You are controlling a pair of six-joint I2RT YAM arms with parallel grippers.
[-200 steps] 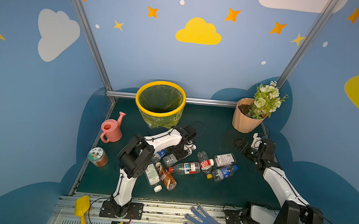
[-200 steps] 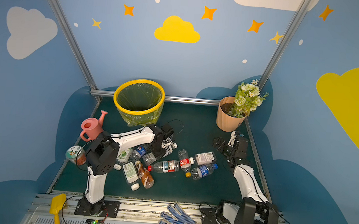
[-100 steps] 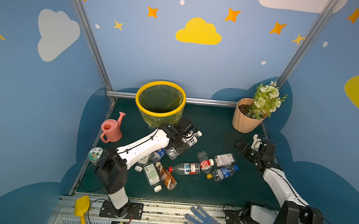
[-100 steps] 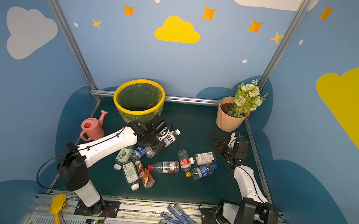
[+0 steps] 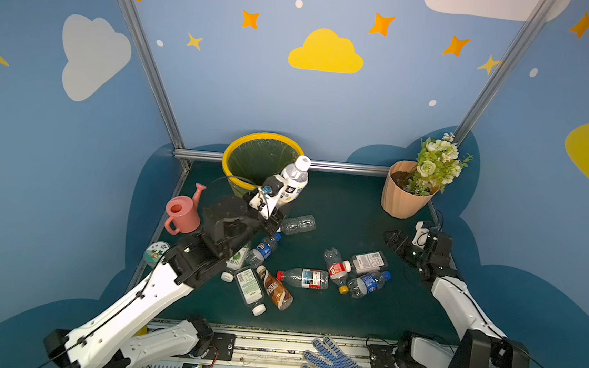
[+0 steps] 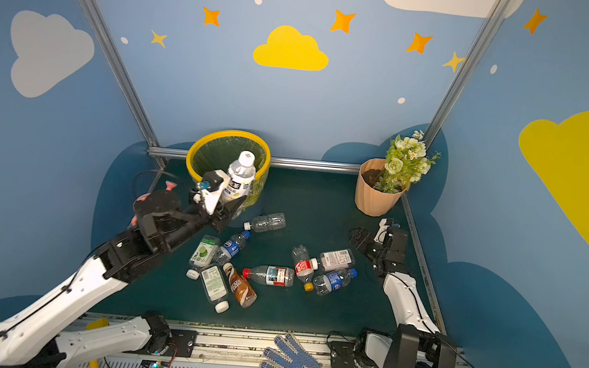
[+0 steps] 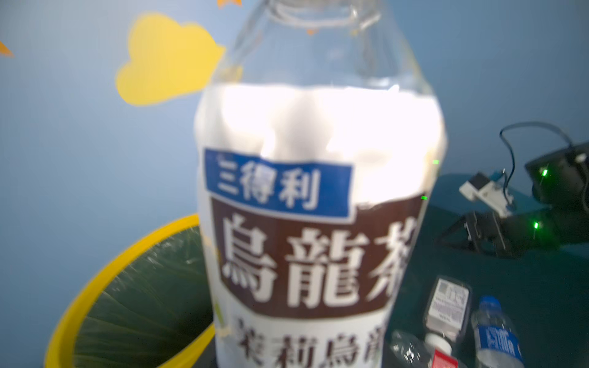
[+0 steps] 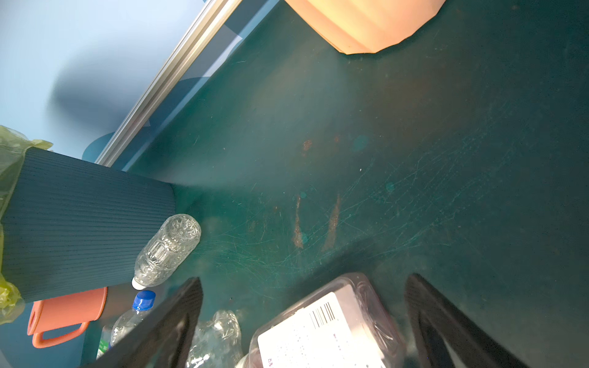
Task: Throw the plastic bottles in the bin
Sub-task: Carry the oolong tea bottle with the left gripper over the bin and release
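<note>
Left wrist view: filled in the middle by the oolong tea bottle, very close to the lens, with no finger in sight here. Clear plastic, wide white label with a blue band and a brown band of large white characters, bare shoulder above; probably empty, judging by the wall colour seen through the shoulder. In both top views: left gripper clamped on the lower body of this bottle, white cap up and leaning a little away from the gripper. Held upright and high, probably to pass over the yellow rim of the bin without knocking it; grasped low, leaving most of the body ahead of the gripper, toward the opening. Seems not yet fully over the opening: in the left wrist view, bag-lined inside of the bin off to one side of the bottle and lower. Right gripper well apart from the left one, spread wide, grasping nothing, low over the tabletop; in the right wrist view, flat bottle with a barcode label lying between its jaws, likely the next pick. Below the left gripper and toward the near edge of the table, other bottles scattered on their sides: clear bottle nearest, brown bottle closer to that edge.
</note>
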